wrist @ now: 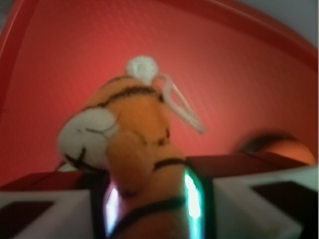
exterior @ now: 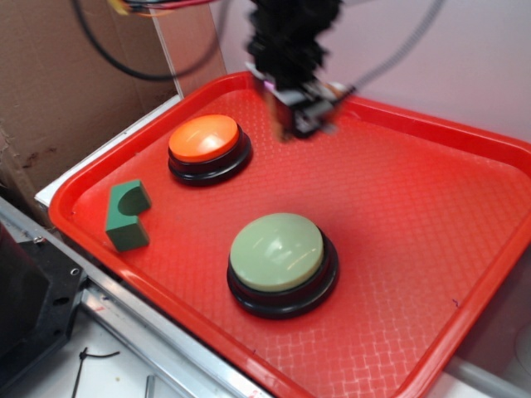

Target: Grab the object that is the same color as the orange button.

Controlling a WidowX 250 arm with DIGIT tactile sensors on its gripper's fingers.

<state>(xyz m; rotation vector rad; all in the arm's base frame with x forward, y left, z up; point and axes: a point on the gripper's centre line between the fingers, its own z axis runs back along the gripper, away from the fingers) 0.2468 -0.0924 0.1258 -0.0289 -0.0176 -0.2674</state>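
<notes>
In the wrist view the small plush tiger, orange with black stripes and a white muzzle, sits between my fingers. My gripper is shut on its body, and its head and an orange paw stick out ahead over the red tray. In the exterior view my gripper is blurred above the tray's far side, right of the orange button; I cannot make out the tiger there. The orange button also shows blurred at the right of the wrist view.
A larger pale green button on a black base stands near the tray's front middle. A green block with a curved notch stands at the tray's left edge. Cardboard is at the left and a pale wall behind.
</notes>
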